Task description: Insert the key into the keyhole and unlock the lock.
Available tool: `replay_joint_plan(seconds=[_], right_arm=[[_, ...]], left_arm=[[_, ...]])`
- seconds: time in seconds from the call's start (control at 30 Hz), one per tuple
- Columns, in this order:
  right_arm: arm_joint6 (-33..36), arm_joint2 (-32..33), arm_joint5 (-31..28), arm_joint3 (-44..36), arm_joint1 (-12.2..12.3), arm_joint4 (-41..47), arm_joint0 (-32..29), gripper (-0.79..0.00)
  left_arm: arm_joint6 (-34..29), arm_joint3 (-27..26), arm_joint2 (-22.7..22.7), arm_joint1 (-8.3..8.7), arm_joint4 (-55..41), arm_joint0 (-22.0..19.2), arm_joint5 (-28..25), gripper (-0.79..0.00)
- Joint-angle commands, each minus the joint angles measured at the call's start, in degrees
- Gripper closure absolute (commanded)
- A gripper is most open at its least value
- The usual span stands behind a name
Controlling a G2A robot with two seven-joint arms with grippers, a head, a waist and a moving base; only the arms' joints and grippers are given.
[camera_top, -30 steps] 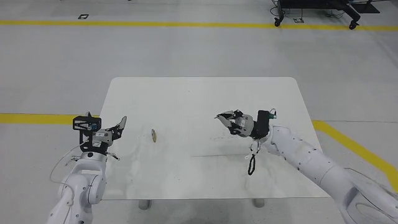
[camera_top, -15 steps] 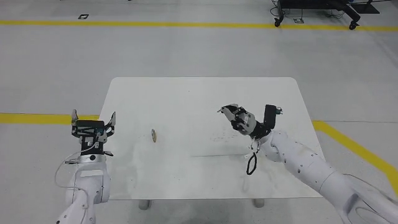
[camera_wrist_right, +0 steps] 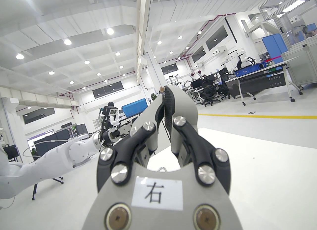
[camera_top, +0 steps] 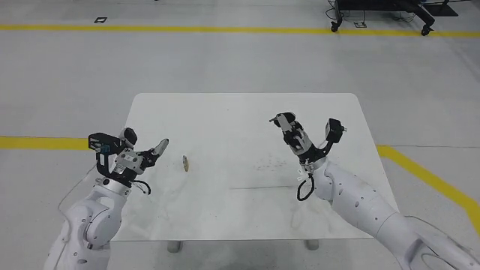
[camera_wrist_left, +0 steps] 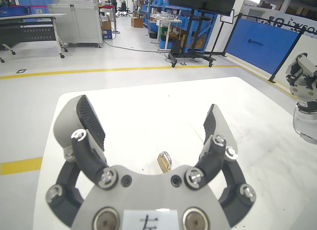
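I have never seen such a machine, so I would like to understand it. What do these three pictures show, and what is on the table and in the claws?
This is a robot with two arms, and each arm ends in a two-fingered gripper. The top picture is taken by a camera above the arms, looking down on a white table. The other two pictures come from cameras on the wrists, so each shows its own gripper up close. On the table is a small brass lock. The left gripper is open, with the lock just ahead of it. The right gripper is over the table, pointing upward, and is shut. A small tip at its fingertips is probably the key, but it is too small to be sure.
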Motion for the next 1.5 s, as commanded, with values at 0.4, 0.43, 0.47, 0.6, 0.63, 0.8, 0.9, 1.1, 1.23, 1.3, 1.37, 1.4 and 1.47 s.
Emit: replay_joint_plan(seconds=[0.4,0.43,0.47,0.6,0.63,0.8,0.9,1.1,1.23,1.3,1.37,1.4,1.47], right_arm=[[11.2,3.2,-11.2,1.6,-1.7,18.9,-2.6,0.000],[11.7,3.4,-11.2,1.3,-1.9,20.8,-2.8,0.000],[12.4,3.3,-11.2,0.6,-2.2,22.6,-3.0,0.000],[16.2,4.1,-11.2,-0.1,-2.6,28.6,-3.1,0.000],[17.2,4.5,-11.2,0.2,-2.7,30.1,-3.0,0.000],[27.0,3.7,-11.2,-0.9,-3.9,40.1,-2.1,0.000],[34.8,2.4,-11.2,-0.5,-5.2,47.3,-1.3,0.000],[47.1,3.4,-11.2,3.3,-7.5,57.9,-0.2,0.000],[54.9,5.3,-11.2,4.3,-8.7,63.4,-0.5,0.000],[59.1,6.7,-11.2,4.6,-9.2,65.8,-0.8,0.000],[62.9,8.3,-11.2,4.9,-9.7,67.6,-1.2,0.000],[64.4,9.2,-11.2,5.1,-9.9,68.4,-1.4,0.000],[67.5,11.0,-11.2,5.2,-10.4,69.7,-1.9,0.000]], left_arm=[[-52.5,20.6,22.9,-1.00,-67.0,-31.5,-13.3,-0.785],[-54.2,22.4,24.7,-1.36,-69.4,-33.5,-13.8,-0.785],[-55.4,24.4,26.2,-1.69,-71.3,-35.3,-14.7,-0.785],[-57.4,30.5,30.9,-2.95,-75.3,-40.3,-19.7,-0.785],[-57.4,31.5,31.8,-3.25,-75.8,-41.1,-21.3,-0.785],[-53.4,34.9,35.8,-4.55,-73.2,-44.3,-27.4,-0.785],[-50.4,35.7,37.6,-5.16,-70.0,-45.1,-30.0,-0.733],[-45.6,38.8,39.2,-6.06,-68.1,-46.6,-32.1,-0.431],[-44.9,40.3,39.5,-6.13,-66.8,-47.6,-32.0,-0.360],[-44.0,40.3,39.7,-6.22,-66.0,-47.6,-31.6,-0.376],[-42.9,40.4,39.7,-6.25,-64.8,-47.7,-31.0,-0.379],[-42.4,40.3,39.7,-6.28,-64.4,-47.6,-30.9,-0.379],[-41.5,40.2,39.7,-6.29,-63.3,-47.6,-30.6,-0.388]])
